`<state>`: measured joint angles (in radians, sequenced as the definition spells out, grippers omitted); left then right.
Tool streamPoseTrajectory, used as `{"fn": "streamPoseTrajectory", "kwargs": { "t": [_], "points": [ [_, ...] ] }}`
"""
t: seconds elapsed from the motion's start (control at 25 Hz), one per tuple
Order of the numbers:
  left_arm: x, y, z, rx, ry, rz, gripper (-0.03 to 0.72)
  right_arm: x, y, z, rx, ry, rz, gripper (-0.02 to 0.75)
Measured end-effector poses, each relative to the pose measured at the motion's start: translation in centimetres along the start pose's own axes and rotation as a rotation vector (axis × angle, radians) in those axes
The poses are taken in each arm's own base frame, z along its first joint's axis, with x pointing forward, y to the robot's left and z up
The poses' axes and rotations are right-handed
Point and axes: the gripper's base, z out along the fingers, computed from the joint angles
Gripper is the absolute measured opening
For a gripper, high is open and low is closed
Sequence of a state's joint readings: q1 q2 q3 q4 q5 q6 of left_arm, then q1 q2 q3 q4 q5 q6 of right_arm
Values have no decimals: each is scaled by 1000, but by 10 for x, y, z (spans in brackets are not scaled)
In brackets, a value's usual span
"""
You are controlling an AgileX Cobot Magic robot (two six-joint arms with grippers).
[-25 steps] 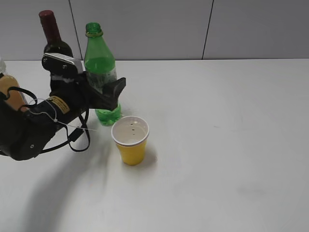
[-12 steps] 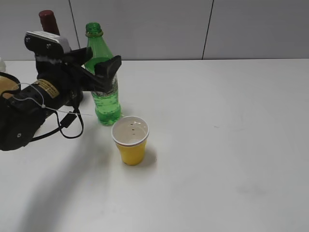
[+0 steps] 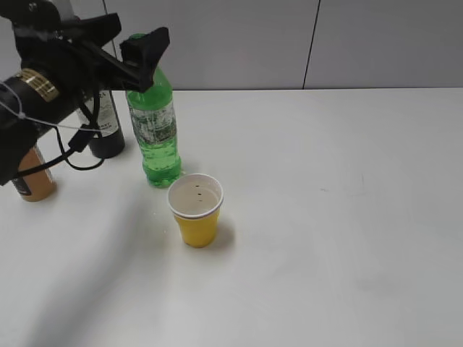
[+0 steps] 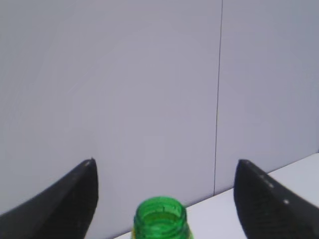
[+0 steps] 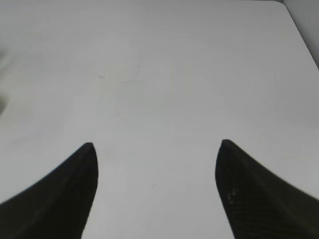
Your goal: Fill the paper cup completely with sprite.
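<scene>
Step in hand: by my reading, the withdrawal up and away from the sprite bottle (image 3: 154, 119); nothing is grasped and no pouring has begun.
Left claw (image 3: 123, 40): spread wide and empty, raised at the height of the bottle's neck, one finger in front of the mouth in the exterior view. In the left wrist view the open, capless bottle mouth (image 4: 160, 219) sits low between the two fingers, touching neither.
Right claw (image 5: 155, 191): spread wide, holding nothing, over bare tabletop (image 5: 164, 74); not seen in the exterior view.
Sprite bottle: upright on the tabletop, partly full, just behind and left of the paper cup.
Paper cup (image 3: 195, 210): upright, near the bottle; whether any liquid is in it I cannot tell.
Other bottles: a dark wine bottle (image 3: 106, 130) and a tan-orange juice bottle (image 3: 32, 177) stand further left.
Next move: probably draw the left claw further back, clear of the bottle.
</scene>
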<state>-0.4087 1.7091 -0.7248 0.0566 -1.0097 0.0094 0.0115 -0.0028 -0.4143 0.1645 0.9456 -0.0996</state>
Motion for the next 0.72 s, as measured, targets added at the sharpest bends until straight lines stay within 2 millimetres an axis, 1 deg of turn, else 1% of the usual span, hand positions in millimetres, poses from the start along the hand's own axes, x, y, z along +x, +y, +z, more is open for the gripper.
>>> {"fn": "streamPoseTrajectory", "kwargs": {
  "t": [0.16, 0.24, 0.36, 0.48, 0.72],
  "points": [
    [-28, 1, -11, -4, 56, 18, 641, 0, 0, 0, 0, 0, 0, 565],
    [-41, 4, -18, -11, 101, 28, 638, 0, 0, 0, 0, 0, 0, 565],
    [-64, 9, -33, -30, 131, 35, 631, 0, 0, 0, 0, 0, 0, 565],
    [-81, 14, -49, -47, 186, 51, 625, 0, 0, 0, 0, 0, 1, 565],
    [-107, 18, -85, -67, 384, 94, 615, 0, 0, 0, 0, 0, 1, 565]
  ]
}}
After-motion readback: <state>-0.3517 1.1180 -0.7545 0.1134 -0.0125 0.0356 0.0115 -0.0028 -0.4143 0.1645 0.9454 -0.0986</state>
